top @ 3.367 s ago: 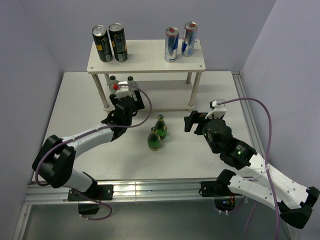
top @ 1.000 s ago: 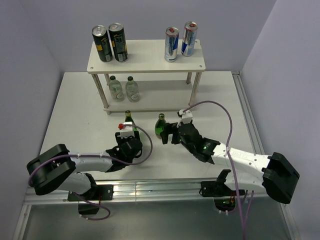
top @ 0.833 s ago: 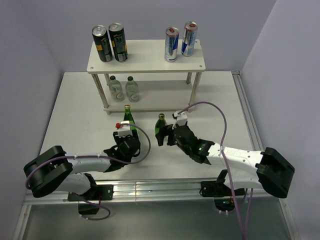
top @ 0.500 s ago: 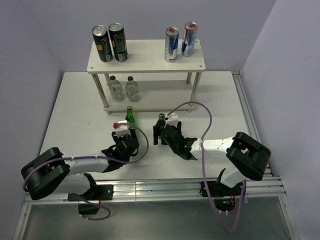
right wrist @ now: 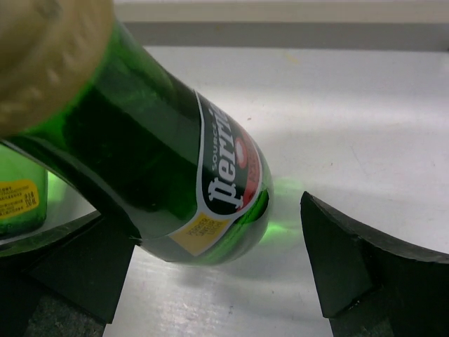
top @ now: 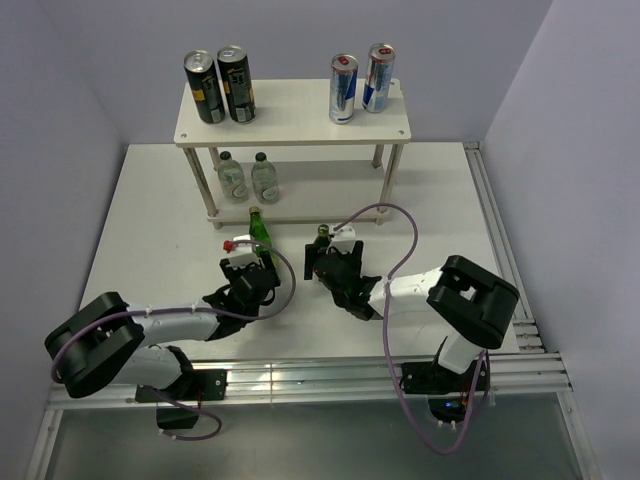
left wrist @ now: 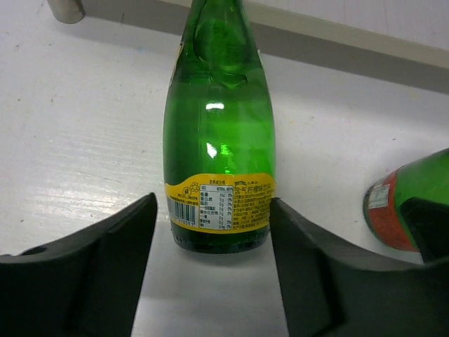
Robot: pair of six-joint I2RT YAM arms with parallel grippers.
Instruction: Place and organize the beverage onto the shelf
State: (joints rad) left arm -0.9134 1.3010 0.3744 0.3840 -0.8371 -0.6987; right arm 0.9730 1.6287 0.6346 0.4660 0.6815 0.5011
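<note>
A green bottle with a yellow label (left wrist: 219,151) leans toward the shelf between the fingers of my left gripper (left wrist: 214,217). The jaws are open, with a thin gap on the left side. From above, this bottle (top: 260,230) is just in front of the shelf (top: 300,112), and the left gripper (top: 261,262) is in front of it. A second green bottle with a red label (right wrist: 175,175) leans left against one finger of my right gripper (right wrist: 214,221), whose jaws are wide open. The top view shows this bottle (top: 320,240) and the right gripper (top: 320,260).
Two black cans (top: 220,88) and two blue-silver cans (top: 360,82) stand on the shelf's top board. Two clear bottles (top: 248,177) sit at the left of its lower tier. The red-label bottle (left wrist: 400,203) stands close to the right of the left gripper.
The left gripper moved the yellow-label bottle slightly toward the shelf, and its jaws narrowed a little. The right arm slid left and forward until its open jaws were around the red-label bottle.
</note>
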